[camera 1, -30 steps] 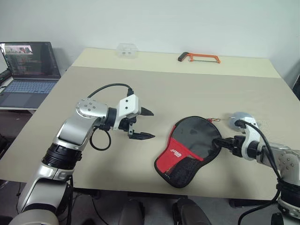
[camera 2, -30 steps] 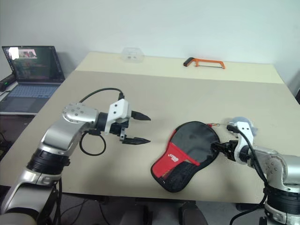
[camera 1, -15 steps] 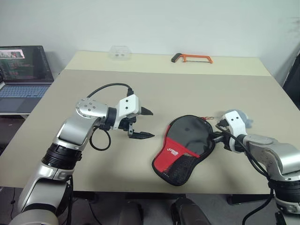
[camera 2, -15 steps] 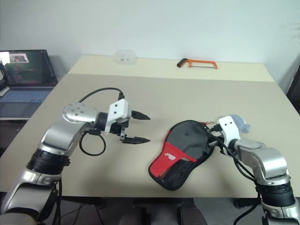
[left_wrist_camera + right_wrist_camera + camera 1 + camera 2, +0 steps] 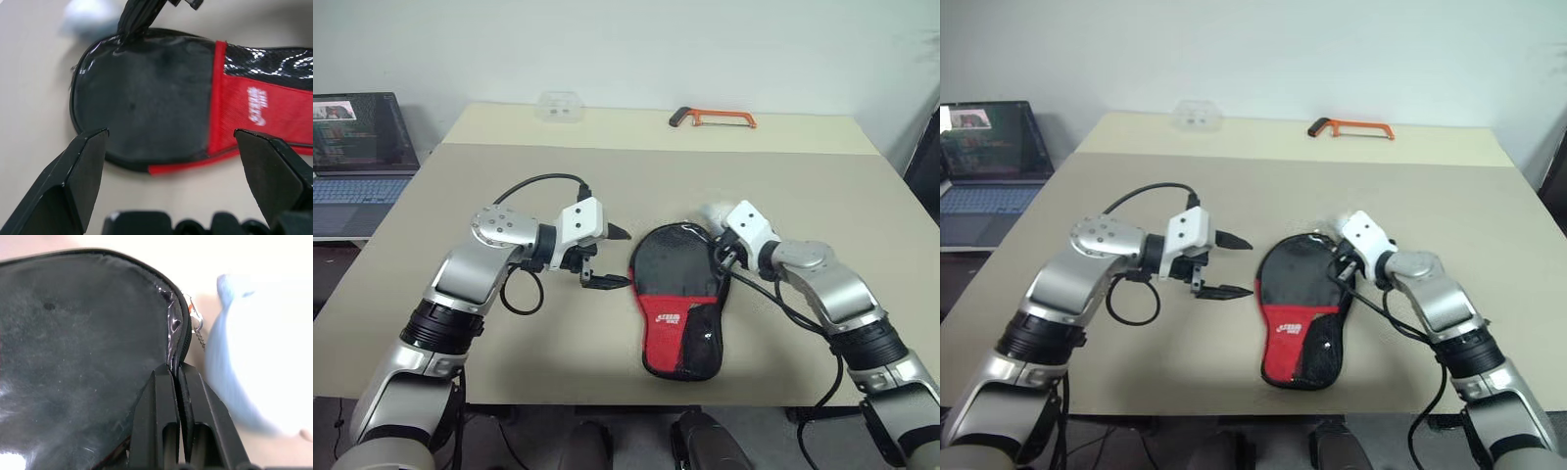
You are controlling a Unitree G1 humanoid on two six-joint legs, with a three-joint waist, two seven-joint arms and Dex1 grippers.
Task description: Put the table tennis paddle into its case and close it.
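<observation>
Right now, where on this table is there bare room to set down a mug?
The widest bare patch is the far half of the beige table, between the black and red paddle-shaped case and the orange hacksaw and clear plastic box. The near left corner beyond the left gripper is also free. Around the case it is crowded: the right gripper pinches its edge.

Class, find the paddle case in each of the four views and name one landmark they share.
Left eye: case lies centre, on the table.
Right eye: centre.
Left wrist: across the middle.
Right wrist: left side, pinched by right tool.
Shared landmark: its black zipped rim.
</observation>
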